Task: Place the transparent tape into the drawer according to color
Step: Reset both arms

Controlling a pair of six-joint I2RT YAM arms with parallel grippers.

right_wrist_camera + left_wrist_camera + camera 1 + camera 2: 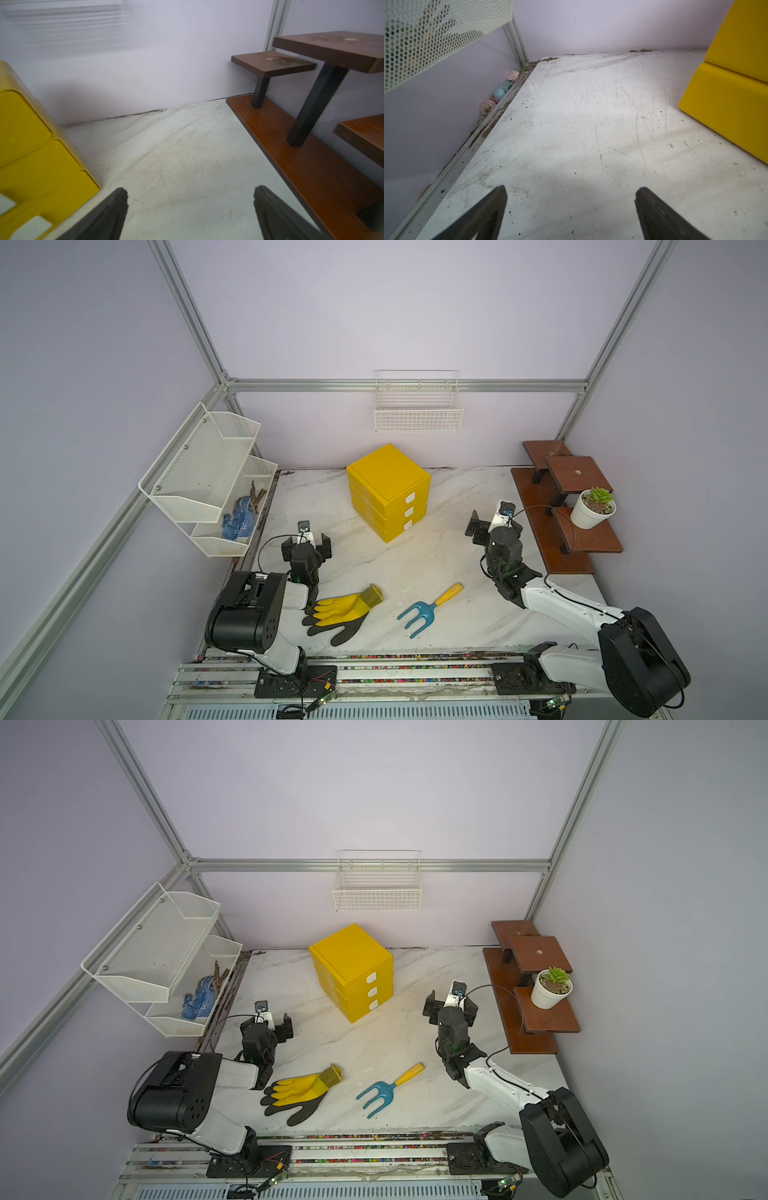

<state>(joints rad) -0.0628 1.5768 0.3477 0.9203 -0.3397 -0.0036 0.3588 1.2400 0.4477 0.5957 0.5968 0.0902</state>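
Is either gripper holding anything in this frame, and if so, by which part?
Nothing is held: the left gripper and right gripper both stand open, empty, above the tabletop.

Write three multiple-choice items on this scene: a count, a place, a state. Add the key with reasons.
1. How many drawers does the yellow cabinet have? A two. B three. C four.
2. Where does the potted succulent stand? A on the wooden step shelf. B on top of the cabinet. C inside a drawer.
3. How are the left gripper and right gripper? A both open and empty. B both shut. C left open, right shut.
Key: 1 B, three white tab handles show on its front. 2 A, its pot sits on a lower step. 3 A, both wrist views show the jaws spread with nothing between.
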